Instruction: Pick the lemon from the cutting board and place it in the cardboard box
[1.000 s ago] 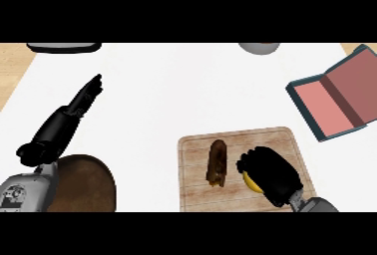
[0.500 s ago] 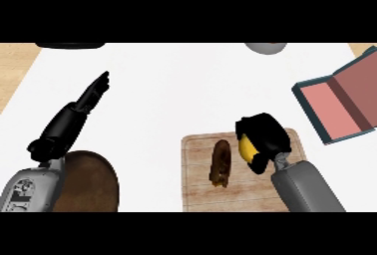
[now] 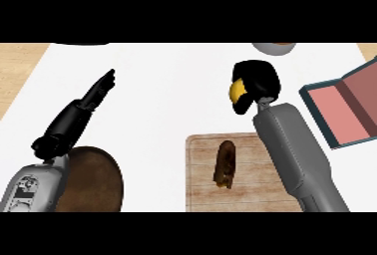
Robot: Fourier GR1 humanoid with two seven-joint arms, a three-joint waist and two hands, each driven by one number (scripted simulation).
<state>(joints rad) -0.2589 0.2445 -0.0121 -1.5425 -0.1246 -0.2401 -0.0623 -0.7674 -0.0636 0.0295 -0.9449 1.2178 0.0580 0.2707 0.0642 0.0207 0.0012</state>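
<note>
I am seeing the right hand (image 3: 254, 82) curling its fingers around the lemon (image 3: 236, 92), of which only a yellow patch is showing at the hand's left side. I am holding that hand and its fruit over the bare white counter (image 3: 169, 89), beyond the far edge of the cutting board (image 3: 254, 191) and clear of it; I cannot tell how high above the surface it is hanging. The grey right forearm is running back from the hand across the board's right portion to the lower edge of the view. On the board itself, a dark brown elongated item (image 3: 225, 163) is lying lengthwise near the middle, just left of the forearm. The cardboard box (image 3: 346, 107), with its pink interior, is sitting to the right of the board and beyond its far right corner, partly cut off by the view's right edge; the lemon is being held to the left of the box, apart from it. Well to the left of the board, I am keeping the left hand (image 3: 92, 97) with fingers straight and together, pointing away over the counter and holding nothing. A round dark brown plate (image 3: 92, 177) is sitting left of the board, beside the left forearm. A grey round object (image 3: 274, 47) is showing at the counter's far edge, beyond the board.
</note>
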